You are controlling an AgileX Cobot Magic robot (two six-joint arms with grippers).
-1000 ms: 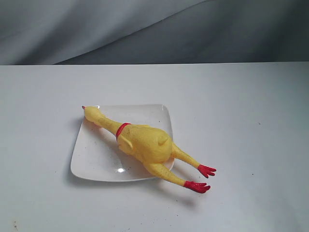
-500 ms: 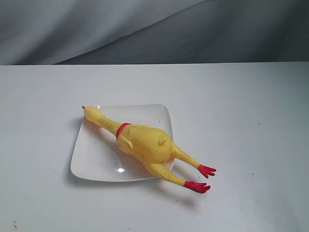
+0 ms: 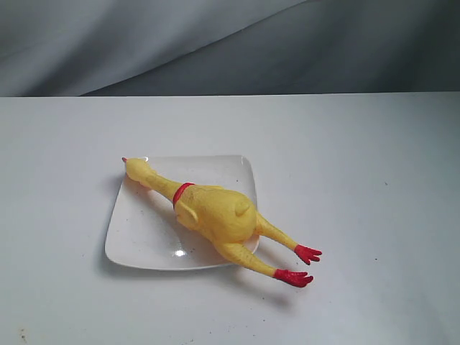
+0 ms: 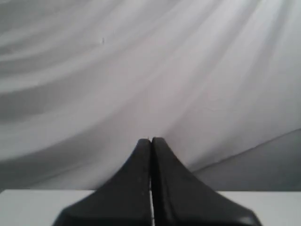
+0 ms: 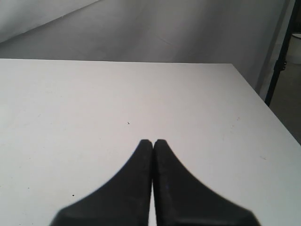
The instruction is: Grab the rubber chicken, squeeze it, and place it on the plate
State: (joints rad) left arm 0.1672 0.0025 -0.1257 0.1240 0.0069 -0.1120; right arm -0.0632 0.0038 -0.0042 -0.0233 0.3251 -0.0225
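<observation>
Placing looks done: the long yellow rubber chicken lies diagonally on the glossy white square plate, left of middle on the tabletop, red feet overhanging; my left tool and right tool are both pressed together, empty, so next I only hold clear.

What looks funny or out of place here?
The long yellow rubber chicken lies slantwise across the glossy white square plate; its red feet stick out past the rim over the white table. Nothing spilled or broken.
</observation>
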